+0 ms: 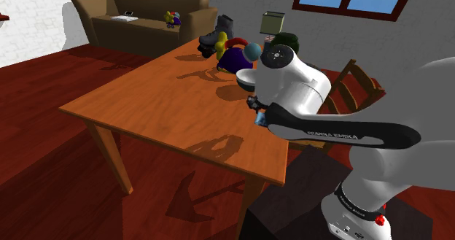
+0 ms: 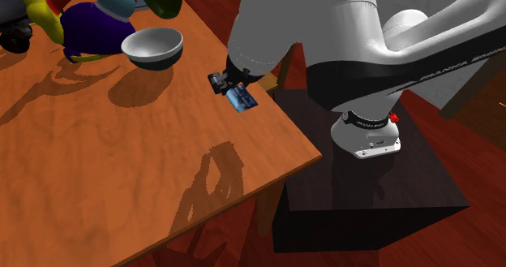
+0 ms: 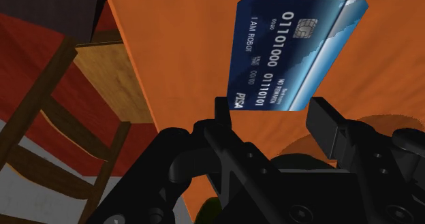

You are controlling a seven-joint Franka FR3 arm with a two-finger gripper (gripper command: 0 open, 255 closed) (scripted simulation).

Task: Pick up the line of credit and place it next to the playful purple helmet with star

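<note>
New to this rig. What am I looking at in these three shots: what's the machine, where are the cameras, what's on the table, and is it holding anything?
This is a simulated scene. The machine is one white robot arm ending in two black fingers, mounted on a dark box stand beside a wooden table.

The shoulder view looks from beside the stand across the table toward a brown sofa. The second exterior view looks down on the table corner nearest the arm. The wrist view comes from a camera on the hand, looking along the fingers.

On the table are a purple helmet and a pale bowl, with a few other small things at the far end.

The fingers clasp a blue bank card by one end. It is tilted and sits over the table edge near the arm.
</note>
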